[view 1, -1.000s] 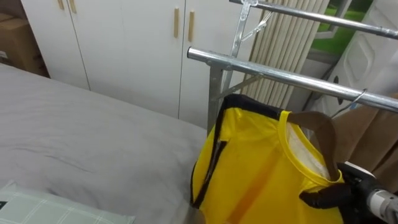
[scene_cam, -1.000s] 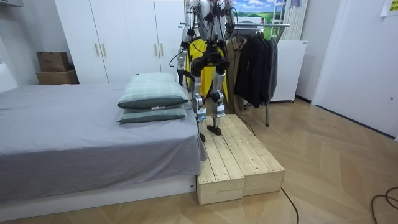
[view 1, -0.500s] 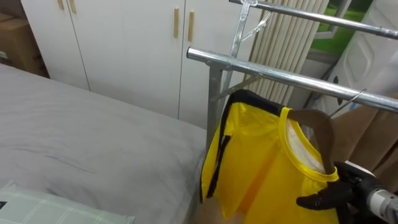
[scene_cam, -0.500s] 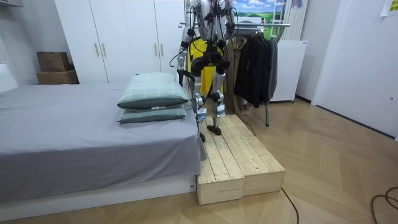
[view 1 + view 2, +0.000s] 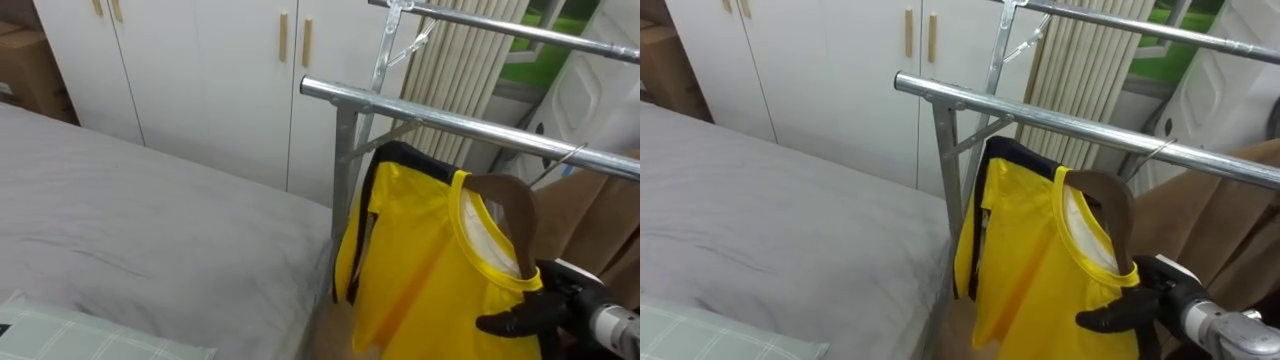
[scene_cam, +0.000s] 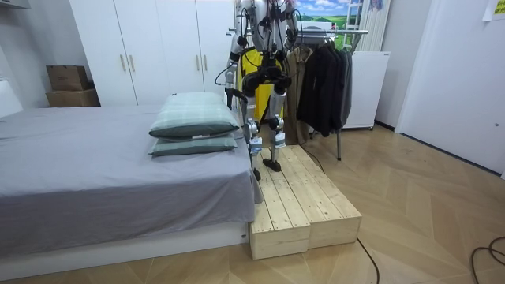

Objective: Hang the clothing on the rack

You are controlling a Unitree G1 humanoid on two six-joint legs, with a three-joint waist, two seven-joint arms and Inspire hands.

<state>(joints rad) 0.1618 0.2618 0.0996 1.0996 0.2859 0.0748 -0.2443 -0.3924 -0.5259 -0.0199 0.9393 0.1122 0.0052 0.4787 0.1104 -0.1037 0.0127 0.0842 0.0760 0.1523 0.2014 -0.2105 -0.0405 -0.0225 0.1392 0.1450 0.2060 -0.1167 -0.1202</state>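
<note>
The right hand (image 5: 512,320) is seen at the shoulder of the yellow shirt (image 5: 430,270); whether anything is clasped cannot be told. The shirt is carried on a brown hanger (image 5: 517,212), hooked at the steel rail (image 5: 450,123) beside the bed (image 5: 150,230). Should cloth be snagged as the hand is withdrawn, the hanger could be dragged off. The wardrobe (image 5: 200,70) is shut, so its contents are hidden.

Glossy metal rail (image 5: 470,125), yellow cloth shirt (image 5: 430,270)
</note>
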